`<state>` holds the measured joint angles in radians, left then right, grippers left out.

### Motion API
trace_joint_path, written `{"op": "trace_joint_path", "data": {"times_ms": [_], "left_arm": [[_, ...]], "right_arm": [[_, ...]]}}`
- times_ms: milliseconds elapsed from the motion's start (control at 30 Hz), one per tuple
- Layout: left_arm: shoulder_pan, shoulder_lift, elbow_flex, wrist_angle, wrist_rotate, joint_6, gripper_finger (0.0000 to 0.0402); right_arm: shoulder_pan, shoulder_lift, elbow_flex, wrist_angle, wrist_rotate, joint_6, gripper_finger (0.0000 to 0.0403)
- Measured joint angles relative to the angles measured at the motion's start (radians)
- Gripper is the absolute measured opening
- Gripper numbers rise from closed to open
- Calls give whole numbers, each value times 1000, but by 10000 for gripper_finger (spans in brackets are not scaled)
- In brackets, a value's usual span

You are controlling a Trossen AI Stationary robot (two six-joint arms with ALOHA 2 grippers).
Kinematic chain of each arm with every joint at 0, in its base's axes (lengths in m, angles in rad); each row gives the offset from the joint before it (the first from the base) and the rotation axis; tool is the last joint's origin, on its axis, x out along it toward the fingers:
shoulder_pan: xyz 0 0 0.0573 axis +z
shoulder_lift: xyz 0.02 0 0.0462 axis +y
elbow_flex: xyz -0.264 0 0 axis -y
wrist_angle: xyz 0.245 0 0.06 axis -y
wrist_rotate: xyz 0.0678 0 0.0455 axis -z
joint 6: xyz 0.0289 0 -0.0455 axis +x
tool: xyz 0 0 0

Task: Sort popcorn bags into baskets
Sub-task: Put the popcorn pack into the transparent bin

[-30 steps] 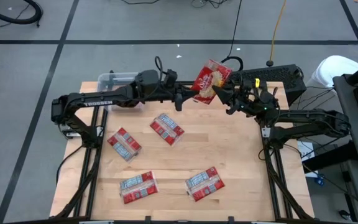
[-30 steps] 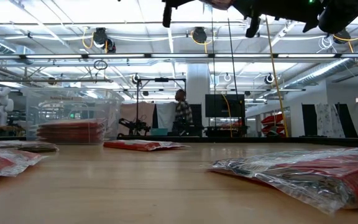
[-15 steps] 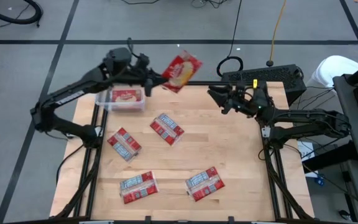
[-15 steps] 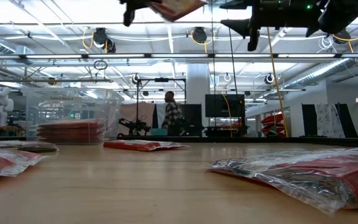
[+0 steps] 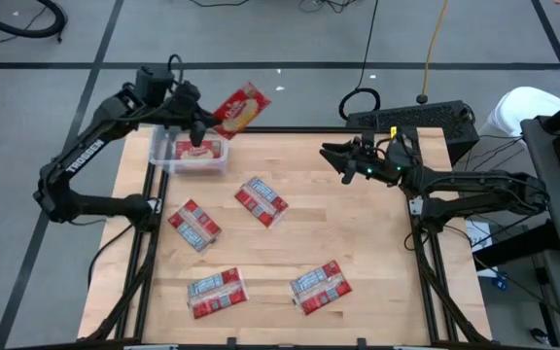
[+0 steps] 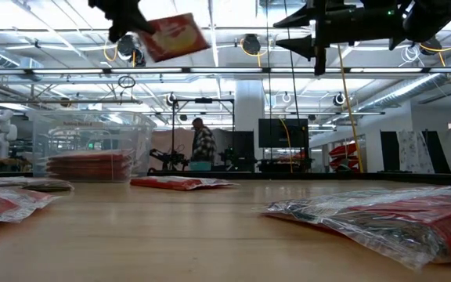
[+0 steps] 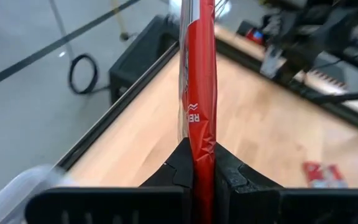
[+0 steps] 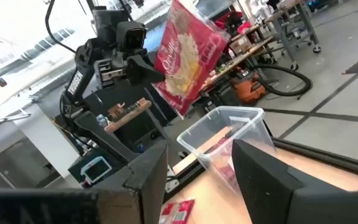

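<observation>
Place: robotics lab or open workshop hall.
Floor: grey concrete (image 5: 261,29) marked with dark tape lines, loose cables (image 5: 363,58) trailing across it.
Rig: wooden table (image 5: 290,243) on a black metal frame, two dark arms mounted at its sides.
Ceiling: exposed pipes and rails (image 6: 210,72) with bright strip lighting.
Background: workbenches, shelving, a monitor (image 6: 280,133), a small white humanoid robot (image 6: 0,129), a person (image 6: 203,145) standing far off.
</observation>
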<state>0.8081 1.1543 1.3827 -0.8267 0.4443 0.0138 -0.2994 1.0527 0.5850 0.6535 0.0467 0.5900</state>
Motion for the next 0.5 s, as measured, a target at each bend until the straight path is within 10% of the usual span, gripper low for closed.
{"op": "trace_joint_path", "data": {"times_ms": [500], "left_arm": [[147,3,0,-389,-284,276,17]], "right_arm": [[0,0,-21,-46,4,80,171]]}}
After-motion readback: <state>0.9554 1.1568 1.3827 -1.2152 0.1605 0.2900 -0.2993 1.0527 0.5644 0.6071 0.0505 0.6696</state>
